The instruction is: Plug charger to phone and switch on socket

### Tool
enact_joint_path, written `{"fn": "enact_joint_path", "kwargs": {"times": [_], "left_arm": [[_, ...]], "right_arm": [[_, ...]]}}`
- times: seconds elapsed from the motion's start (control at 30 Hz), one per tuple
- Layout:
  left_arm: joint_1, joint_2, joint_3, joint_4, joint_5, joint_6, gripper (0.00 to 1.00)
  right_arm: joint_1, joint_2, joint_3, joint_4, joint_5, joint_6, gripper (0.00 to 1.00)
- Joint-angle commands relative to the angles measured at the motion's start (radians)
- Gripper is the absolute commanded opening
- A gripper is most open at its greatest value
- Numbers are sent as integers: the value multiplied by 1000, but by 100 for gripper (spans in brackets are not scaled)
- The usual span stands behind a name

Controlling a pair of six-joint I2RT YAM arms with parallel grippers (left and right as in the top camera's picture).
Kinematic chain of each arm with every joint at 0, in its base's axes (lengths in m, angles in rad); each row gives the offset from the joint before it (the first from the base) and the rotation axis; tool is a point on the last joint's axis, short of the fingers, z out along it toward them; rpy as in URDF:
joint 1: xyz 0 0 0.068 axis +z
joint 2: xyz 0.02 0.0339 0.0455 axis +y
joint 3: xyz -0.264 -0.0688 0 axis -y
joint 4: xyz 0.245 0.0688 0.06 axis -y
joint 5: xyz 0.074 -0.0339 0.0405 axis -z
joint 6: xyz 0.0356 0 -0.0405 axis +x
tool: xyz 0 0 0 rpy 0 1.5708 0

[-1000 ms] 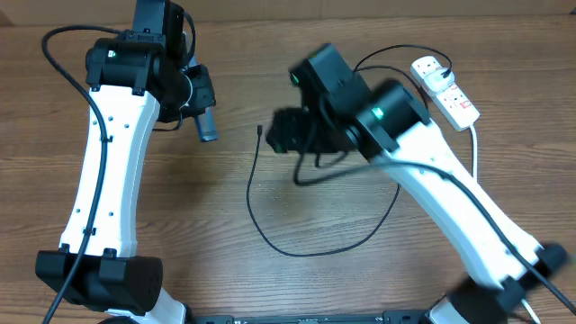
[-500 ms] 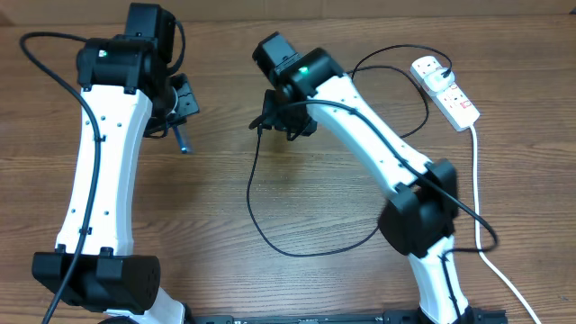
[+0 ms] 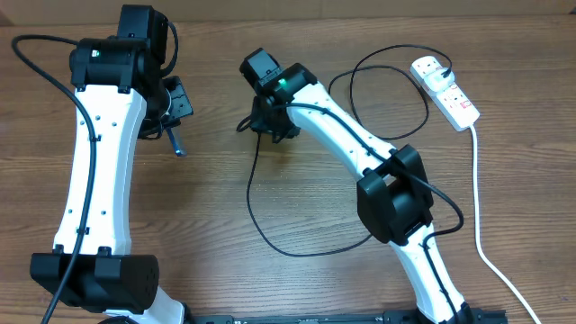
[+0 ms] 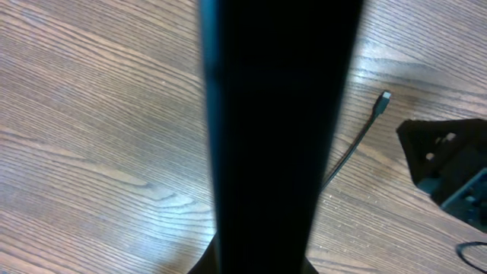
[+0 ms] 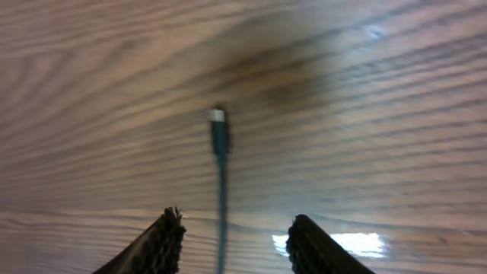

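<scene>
Right arm has swung left across the table within the last second. The right gripper point(image 5: 236, 222) now sits low over the charger's connector tip point(image 5: 218, 116), fingers apart. The cable runs between them and the tip lies just ahead, flat on the wood. Nothing grasped yet, so this looks like the pre-grasp for the tip.

Left arm has pulled back left. The left gripper point(image 3: 172, 122) is clamped on the phone point(image 4: 278, 114), now edge-on in overhead and blocking the middle of the left wrist view. Can't see the port.

Pose: right arm reaches far, elbow mid-table, wrist pitched down. Left arm runs up the left side, wrist turned inward.

Charger point(image 3: 270, 236) loops mid-table, its plug apparently in the socket point(image 3: 450, 90) far right. Can't read the switch state.
</scene>
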State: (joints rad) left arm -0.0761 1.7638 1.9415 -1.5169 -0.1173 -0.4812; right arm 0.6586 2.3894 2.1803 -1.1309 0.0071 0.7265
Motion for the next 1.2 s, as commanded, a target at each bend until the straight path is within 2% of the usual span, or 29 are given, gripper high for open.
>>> {"fn": "enact_joint_path", "kwargs": {"times": [0.0, 0.2, 0.63, 1.17], "left_arm": [[5, -2, 9, -2, -13, -24, 4], [5, -2, 9, -4, 63, -13, 4], [5, -2, 9, -2, 63, -12, 4], [5, -2, 9, 5, 62, -12, 4]], "right_arm": [[38, -2, -15, 11, 77, 52, 43], [49, 23, -15, 36, 108, 87, 42], [49, 110, -15, 52, 114, 77, 42], [47, 145, -15, -69, 191, 160, 34]]}}
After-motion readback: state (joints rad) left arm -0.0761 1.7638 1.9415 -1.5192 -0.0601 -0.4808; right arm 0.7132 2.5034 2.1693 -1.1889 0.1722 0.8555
